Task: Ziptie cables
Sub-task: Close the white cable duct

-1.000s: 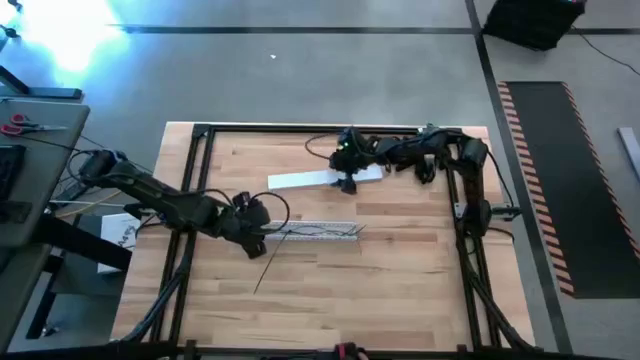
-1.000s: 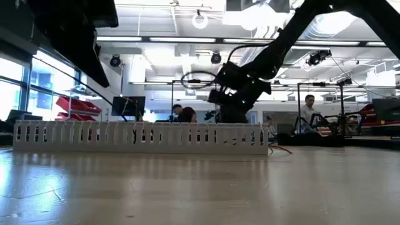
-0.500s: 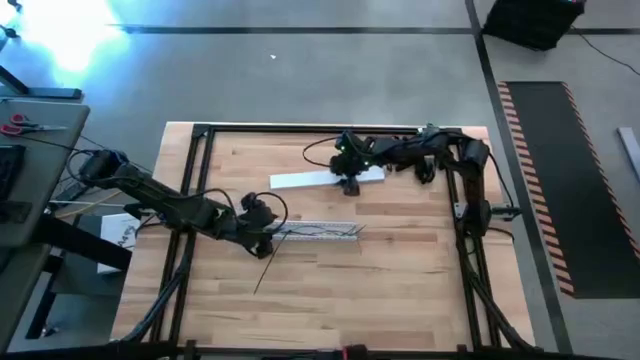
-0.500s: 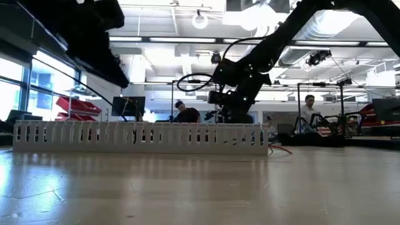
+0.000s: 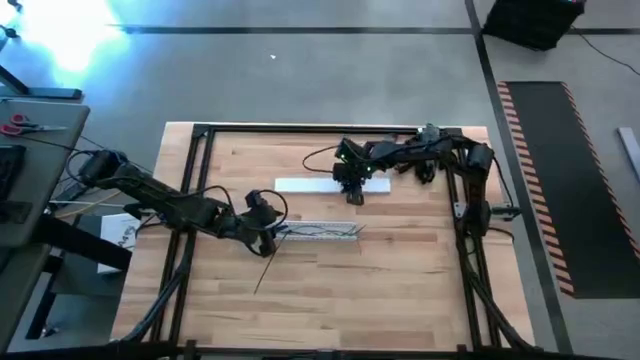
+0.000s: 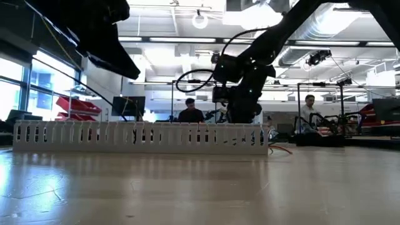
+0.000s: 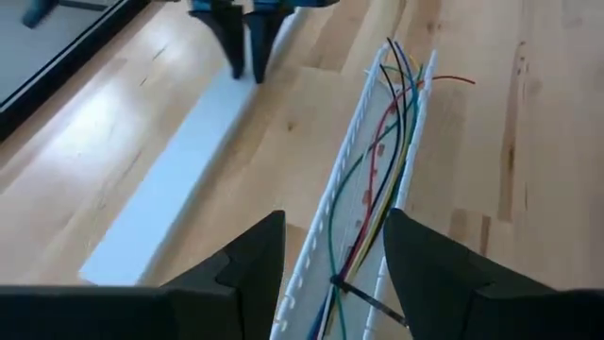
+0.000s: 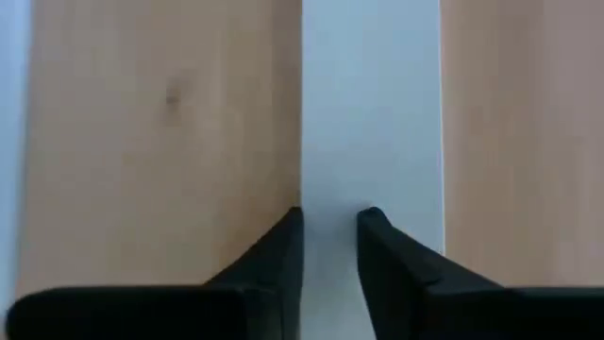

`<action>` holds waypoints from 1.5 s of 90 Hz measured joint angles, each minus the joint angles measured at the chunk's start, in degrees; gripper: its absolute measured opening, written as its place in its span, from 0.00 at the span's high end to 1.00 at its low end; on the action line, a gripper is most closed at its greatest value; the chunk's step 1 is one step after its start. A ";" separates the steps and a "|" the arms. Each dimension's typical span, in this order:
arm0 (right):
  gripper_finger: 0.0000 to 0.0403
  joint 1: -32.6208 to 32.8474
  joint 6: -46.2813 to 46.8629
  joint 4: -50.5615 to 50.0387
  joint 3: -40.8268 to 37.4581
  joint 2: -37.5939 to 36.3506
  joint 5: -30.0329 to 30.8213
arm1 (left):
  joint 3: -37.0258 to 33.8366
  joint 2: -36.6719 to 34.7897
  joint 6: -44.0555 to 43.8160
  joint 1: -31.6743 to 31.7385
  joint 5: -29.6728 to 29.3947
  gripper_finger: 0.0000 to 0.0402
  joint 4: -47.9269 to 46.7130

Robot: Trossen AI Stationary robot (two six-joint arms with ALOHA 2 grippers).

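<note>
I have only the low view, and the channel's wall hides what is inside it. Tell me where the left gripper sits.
Observer: The left gripper is at the left end of the slotted channel. It is open and in line with the channel.
Operator: Now report the inside of that channel.
Observer: The cables lie along it. What looks like a thin black ziptie crosses them at the end nearest the left gripper.
Operator: Give me the right gripper too.
Observer: The right gripper is down at the flat white cover strip, which lies on the table beyond the channel and apart from it.
</note>
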 joint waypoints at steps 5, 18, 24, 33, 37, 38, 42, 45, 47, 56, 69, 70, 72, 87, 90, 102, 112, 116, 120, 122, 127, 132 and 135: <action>0.84 1.06 0.89 -0.55 -0.28 -0.19 -0.41 | 0.00 0.00 0.00 0.00 -0.02 0.60 -0.05; 0.85 2.56 5.29 0.01 -4.14 -1.52 -1.17 | 0.00 0.00 -0.06 -0.15 -0.01 0.60 -0.46; 0.85 3.05 8.37 0.48 -7.21 -3.00 -1.26 | 0.00 0.00 -0.02 -0.34 -0.02 0.60 -0.55; 0.85 3.56 14.02 2.75 -12.59 -7.07 0.26 | 0.00 0.66 0.49 -0.36 0.11 0.60 0.05; 0.85 3.70 16.10 3.16 -14.93 -8.97 1.71 | 0.00 1.67 1.32 0.03 1.03 0.60 0.82; 0.85 3.75 16.47 3.18 -15.50 -9.51 2.07 | 0.00 2.02 1.60 0.17 1.47 0.60 1.19; 0.85 3.93 17.83 3.21 -17.66 -11.88 3.50 | 0.00 3.37 3.04 0.95 3.35 0.60 3.01; 0.85 4.01 18.65 3.56 -19.32 -13.31 4.32 | 0.00 4.75 3.97 1.69 4.60 0.60 4.51; 0.85 3.99 19.20 3.93 -20.40 -14.45 4.65 | 0.00 5.72 4.70 2.24 5.29 0.60 5.86; 0.85 4.29 21.65 5.89 -25.21 -18.86 4.87 | 0.02 10.35 8.28 4.76 9.05 0.60 13.10; 0.85 5.85 25.45 8.97 -31.34 -23.41 5.32 | 0.04 15.88 10.49 7.96 13.82 0.60 20.29; 0.85 6.07 25.78 9.09 -31.68 -23.59 5.35 | 0.04 16.24 10.49 8.22 14.09 0.60 20.46; 0.85 6.45 26.48 9.09 -32.35 -24.08 5.41 | 0.07 16.93 10.47 8.63 14.61 0.60 20.53; 0.85 10.53 31.38 9.59 -35.24 -26.26 6.98 | 0.12 20.27 10.63 10.73 15.49 0.60 15.45; 0.85 11.55 32.54 9.41 -35.26 -26.29 7.12 | 0.11 20.49 10.64 10.96 15.00 0.60 13.77; 0.85 16.11 36.18 9.46 -35.26 -26.29 7.30 | 0.00 20.33 11.54 11.61 14.93 0.60 8.23; 0.84 19.51 36.46 8.73 -34.89 -27.71 10.75 | 0.00 19.21 12.00 11.55 15.10 0.60 7.85; 0.83 20.39 36.06 8.31 -34.50 -29.01 12.25 | 0.02 18.68 12.44 11.54 15.35 0.60 7.95; 0.81 20.93 35.51 7.44 -34.23 -30.34 13.35 | 0.02 18.16 12.55 11.54 15.78 0.60 7.85; 0.80 21.12 35.39 7.08 -34.13 -31.25 13.71 | 0.02 17.85 12.57 11.54 15.91 0.60 7.82; 0.76 21.28 34.20 8.00 -33.69 -33.68 13.74 | 0.02 16.96 12.57 11.54 15.98 0.60 7.92; 0.71 21.27 32.95 9.35 -33.63 -35.92 13.87 | 0.02 16.30 12.63 11.54 15.98 0.60 7.95; 0.67 21.13 32.46 9.65 -34.21 -37.02 14.31 | 0.02 16.01 12.63 11.54 16.04 0.60 7.95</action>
